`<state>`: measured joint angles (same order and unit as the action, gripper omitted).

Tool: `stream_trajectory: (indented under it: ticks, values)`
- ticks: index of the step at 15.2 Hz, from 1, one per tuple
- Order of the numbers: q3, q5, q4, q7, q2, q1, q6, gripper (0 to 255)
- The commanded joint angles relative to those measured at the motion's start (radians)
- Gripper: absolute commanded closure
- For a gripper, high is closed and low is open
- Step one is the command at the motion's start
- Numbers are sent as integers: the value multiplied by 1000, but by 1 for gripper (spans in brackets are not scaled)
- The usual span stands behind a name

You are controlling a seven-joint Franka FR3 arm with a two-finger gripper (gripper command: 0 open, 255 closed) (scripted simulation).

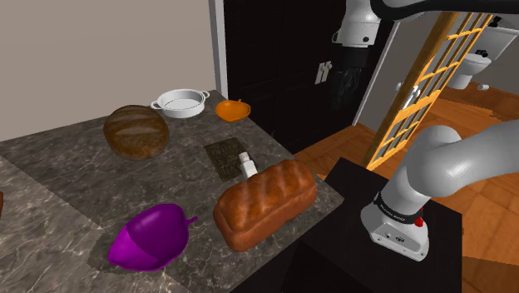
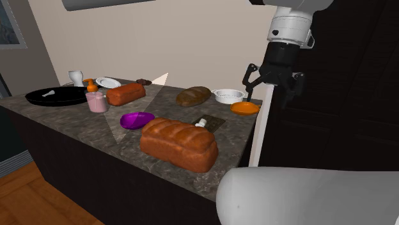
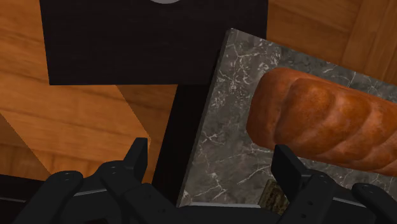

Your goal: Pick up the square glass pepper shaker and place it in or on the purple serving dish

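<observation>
The pepper shaker (image 1: 247, 163) is small and pale with a white cap. It lies on a dark mat (image 1: 223, 155) beside a long brown bread loaf (image 1: 264, 202). From the second exterior view the shaker (image 2: 202, 122) sits just behind that loaf (image 2: 179, 142). The purple serving dish (image 1: 150, 237) rests near the counter's front edge, and it (image 2: 137, 119) holds nothing. My gripper (image 2: 270, 94) hangs open and empty, high above the counter's edge and off to the side of the shaker. In the wrist view the gripper (image 3: 211, 162) looks down on the counter's corner and the loaf (image 3: 324, 121).
A round brown loaf (image 1: 135, 131), a white pot (image 1: 180, 102) and an orange dish (image 1: 233, 108) stand at the counter's back. Farther along are a second loaf (image 2: 126, 93), a pink cup (image 2: 96, 101) and a black pan (image 2: 56, 96). The black stand (image 3: 153, 38) lies below the gripper.
</observation>
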<state>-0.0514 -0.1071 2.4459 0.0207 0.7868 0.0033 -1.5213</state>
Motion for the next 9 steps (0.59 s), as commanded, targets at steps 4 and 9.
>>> stream_trajectory:
  ticks: [4,9]
  values:
    - [66,-37,20,72,-49,17,-84,0]
    - [172,-83,22,191,-164,42,-226,0]
